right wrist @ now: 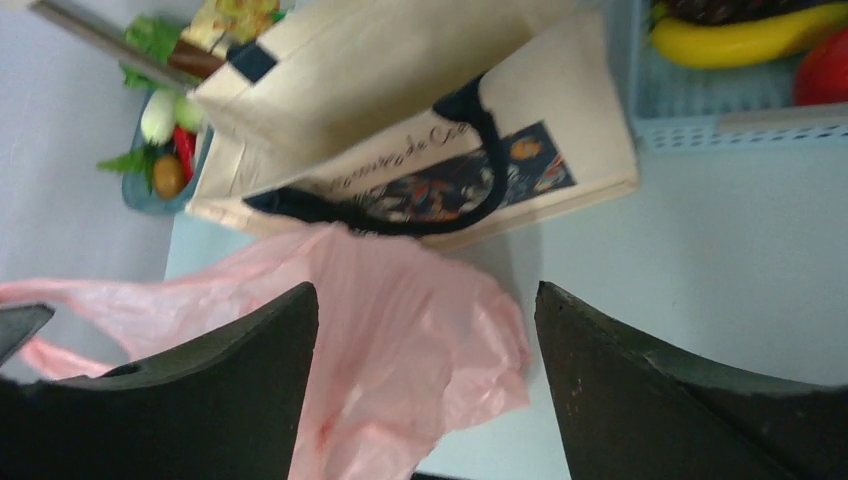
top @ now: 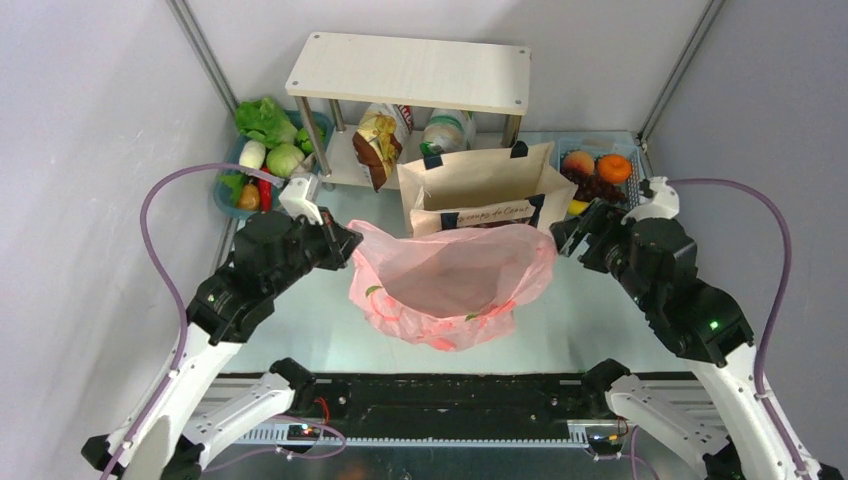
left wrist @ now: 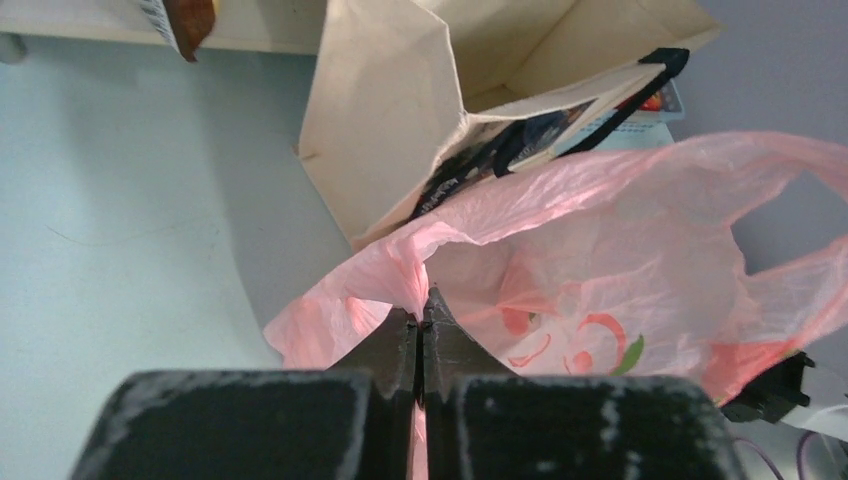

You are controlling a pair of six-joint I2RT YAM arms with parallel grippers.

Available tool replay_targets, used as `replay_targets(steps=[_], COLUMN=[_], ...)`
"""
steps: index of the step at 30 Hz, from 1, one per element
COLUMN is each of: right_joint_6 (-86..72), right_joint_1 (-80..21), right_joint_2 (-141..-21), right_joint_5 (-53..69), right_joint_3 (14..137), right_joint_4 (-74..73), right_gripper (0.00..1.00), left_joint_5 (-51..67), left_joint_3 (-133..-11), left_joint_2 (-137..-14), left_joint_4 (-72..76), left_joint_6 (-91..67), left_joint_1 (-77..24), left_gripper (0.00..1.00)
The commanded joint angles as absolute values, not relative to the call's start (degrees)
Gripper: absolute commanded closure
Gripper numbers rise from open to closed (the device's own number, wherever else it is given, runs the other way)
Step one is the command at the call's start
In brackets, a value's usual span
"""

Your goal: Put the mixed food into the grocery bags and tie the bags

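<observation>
The pink grocery bag [top: 450, 280] hangs open at mid-table, in front of the upright beige canvas tote [top: 480, 185]. My left gripper [left wrist: 422, 305] is shut on the pink bag's [left wrist: 600, 230] left rim and holds it up. My right gripper [right wrist: 425, 290] is open at the bag's right side. The bag's loose edge [right wrist: 400, 340] shows between the spread fingers, unpinched. A banana [right wrist: 740, 40] and a red apple [right wrist: 825, 65] lie in the blue basket [top: 625, 150] with dark grapes [top: 600, 188]. The white radish [top: 252, 155] lies in the teal basket. The crisp packet [top: 378, 145] stands under the shelf.
A wooden shelf [top: 410, 70] stands at the back, with a crisp packet and a clear-wrapped food pack beneath it. The teal basket [top: 222, 190] with greens sits back left. Grey walls close in on both sides. Purple cables loop out from each arm.
</observation>
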State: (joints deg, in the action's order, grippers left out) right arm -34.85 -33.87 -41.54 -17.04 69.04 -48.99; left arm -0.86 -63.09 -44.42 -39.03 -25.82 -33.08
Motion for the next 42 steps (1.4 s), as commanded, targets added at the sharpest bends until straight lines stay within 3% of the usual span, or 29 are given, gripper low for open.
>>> replay_targets(steps=[1, 5, 15, 19, 28, 35, 42], right_joint_6=[-31.8, -31.0, -29.8, -30.6, -34.6, -31.0, -39.0], right_joint_1=[-27.1, -23.0, -21.8, -20.4, 7.4, 13.1, 15.1], right_joint_2=[-40.3, -40.9, -48.5, -52.2, -52.6, -66.9, -88.1], right_joint_5=[-15.1, -10.1, -2.7, -10.1, 4.3, 6.7, 2.3], right_joint_3=[72.6, 76.6, 79.5, 79.4, 71.1, 71.2, 83.0], right_joint_4=[-44.4, -45.6, -45.3, -45.7, -37.5, -30.8, -33.9], right_gripper=[0.14, 0.02, 0.01, 0.01, 0.01, 0.01, 0.00], left_joint_5=[-2.0, -4.9, -6.3, -8.4, -4.2, -3.6, -2.9], left_joint_3=[-63.7, -63.1, -62.8, -60.9, -52.5, -50.3, -47.4], left_joint_2=[-44.0, -44.1, -43.1, -41.6, -35.6, -34.8, -33.6], left_joint_4=[-36.8, -36.8, -36.5, -35.2, -24.6, -20.5, -18.1], left_joint_6=[-21.4, -20.5, -17.1, -15.8, -16.1, -12.2, -8.9], left_joint_1=[-30.5, -29.0, -27.9, -27.9, -28.0, -27.9, -27.9], left_gripper=[1.00, 1.00, 1.00, 1.00, 1.00, 1.00, 1.00])
